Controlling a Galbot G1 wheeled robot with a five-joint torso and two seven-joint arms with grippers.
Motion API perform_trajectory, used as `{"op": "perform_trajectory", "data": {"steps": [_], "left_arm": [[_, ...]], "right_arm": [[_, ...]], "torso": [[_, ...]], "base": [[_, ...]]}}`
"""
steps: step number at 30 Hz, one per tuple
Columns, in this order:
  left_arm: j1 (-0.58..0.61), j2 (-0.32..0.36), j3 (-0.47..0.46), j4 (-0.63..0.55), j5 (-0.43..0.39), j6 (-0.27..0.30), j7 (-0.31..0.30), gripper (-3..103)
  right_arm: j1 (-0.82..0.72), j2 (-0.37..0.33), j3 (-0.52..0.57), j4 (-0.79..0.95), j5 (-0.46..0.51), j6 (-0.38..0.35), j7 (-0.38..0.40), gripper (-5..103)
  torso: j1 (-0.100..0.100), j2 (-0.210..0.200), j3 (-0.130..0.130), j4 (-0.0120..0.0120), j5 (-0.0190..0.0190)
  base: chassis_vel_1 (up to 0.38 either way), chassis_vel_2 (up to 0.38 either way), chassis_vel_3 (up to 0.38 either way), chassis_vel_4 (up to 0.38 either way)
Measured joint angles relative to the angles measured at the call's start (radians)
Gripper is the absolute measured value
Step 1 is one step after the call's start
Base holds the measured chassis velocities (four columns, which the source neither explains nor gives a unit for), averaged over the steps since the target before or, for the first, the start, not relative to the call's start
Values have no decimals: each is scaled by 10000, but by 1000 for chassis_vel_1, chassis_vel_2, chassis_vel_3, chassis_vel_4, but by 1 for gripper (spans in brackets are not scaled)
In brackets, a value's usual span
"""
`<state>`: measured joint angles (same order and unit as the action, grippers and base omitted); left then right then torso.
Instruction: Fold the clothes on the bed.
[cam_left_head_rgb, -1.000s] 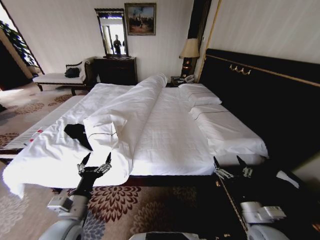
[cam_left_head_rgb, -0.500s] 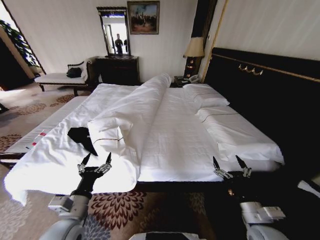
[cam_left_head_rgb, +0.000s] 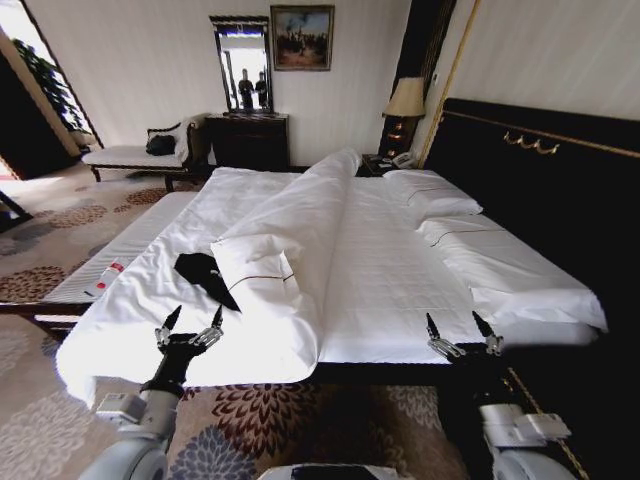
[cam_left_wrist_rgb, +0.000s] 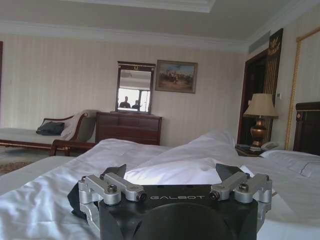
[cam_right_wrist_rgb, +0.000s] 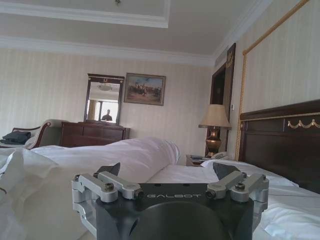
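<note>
The black T-shirt (cam_left_head_rgb: 205, 276) lies crumpled on the white duvet (cam_left_head_rgb: 140, 320) of the bed (cam_left_head_rgb: 400, 290), toward the left half and near the foot edge, tucked just beside a turned-back fold of duvet (cam_left_head_rgb: 262, 262) that touches its right side; from the left wrist view a dark edge of it (cam_left_wrist_rgb: 75, 197) peeks out behind the gripper body. It is not spread, not flattened and not held by anything. Compared with a second ago the whole head view has slid: the shirt, the bed corner and the headboard (cam_left_head_rgb: 560, 170) all sit further right and the shirt has crept closer in front of the left arm, while both grippers keep the same place in the picture. That reads as the robot itself turning or driving to line up with the garment, not as anything on the bed having moved. The left gripper (cam_left_head_rgb: 188, 322) hovers over the duvet near the foot edge, just short of the shirt, its fingers spread wide with nothing between them. The right gripper (cam_left_head_rgb: 460, 333) hangs at the bed's near long side well apart from the shirt, likewise spread wide and holding nothing. By my judgement the folding has not begun; this is the approach, and the shirt now lies more squarely within the left arm's reach.
</note>
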<state>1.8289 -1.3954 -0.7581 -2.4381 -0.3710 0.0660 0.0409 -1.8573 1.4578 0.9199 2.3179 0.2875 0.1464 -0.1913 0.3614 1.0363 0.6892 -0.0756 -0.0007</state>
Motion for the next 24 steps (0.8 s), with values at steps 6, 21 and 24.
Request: {"op": "perform_trajectory", "data": {"steps": [6, 21, 24], "left_arm": [[11, -8, -6, -13, 14, -18, -2, 100], [62, -39, -14, -72, 55, -29, 4, 100], [62, -53, -12, -72, 63, -35, 5, 100]], "right_arm": [[-4, 27, 0, -1, -84, 4, 3, 100], [35, 45, -16, -30, -110, 95, -26, 100], [36, 43, -20, -30, -116, 100, -30, 100]], "torso": [[1, 0, 0, 2, -1], [9, -4, 4, 2, 0], [19, -7, 7, 2, 0]], "base": [[26, 144, -16, -146], [-133, 203, 130, -209], [-41, 304, 34, -302]]}}
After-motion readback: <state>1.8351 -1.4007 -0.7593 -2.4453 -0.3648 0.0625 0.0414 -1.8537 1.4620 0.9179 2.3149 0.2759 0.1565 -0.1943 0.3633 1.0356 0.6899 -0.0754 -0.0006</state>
